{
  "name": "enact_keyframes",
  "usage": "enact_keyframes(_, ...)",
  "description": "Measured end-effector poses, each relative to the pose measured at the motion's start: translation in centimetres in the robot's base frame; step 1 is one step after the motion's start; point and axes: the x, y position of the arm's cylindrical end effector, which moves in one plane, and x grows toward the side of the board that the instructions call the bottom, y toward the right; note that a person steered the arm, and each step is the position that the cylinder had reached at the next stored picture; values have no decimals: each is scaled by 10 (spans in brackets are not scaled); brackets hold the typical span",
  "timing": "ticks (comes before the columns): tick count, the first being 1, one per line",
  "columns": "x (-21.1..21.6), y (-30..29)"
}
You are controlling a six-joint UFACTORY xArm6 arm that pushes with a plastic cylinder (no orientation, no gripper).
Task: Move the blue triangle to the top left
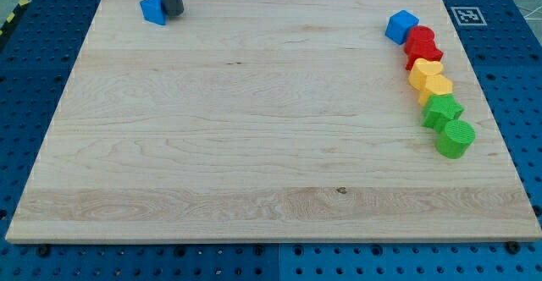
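Observation:
The blue triangle [152,10] lies on the wooden board [254,146] near the view's top left corner. My tip [173,14] stands right against the triangle's right side, touching or almost touching it. The dark rod rises from there out of the view's top.
A curved row of blocks runs down the view's right side: a blue cube [401,26], two red blocks [421,46], two yellow blocks [429,77], a green block [442,110] and a green cylinder [456,138]. A marker tag [464,15] sits off the board's top right corner.

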Motion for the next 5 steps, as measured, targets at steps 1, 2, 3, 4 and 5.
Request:
enact_keyframes(1,0,0)
enact_keyframes(2,3,-2)
enact_keyframes(3,9,-2)
enact_keyframes(4,14,-3)
enact_keyframes(5,17,-13)
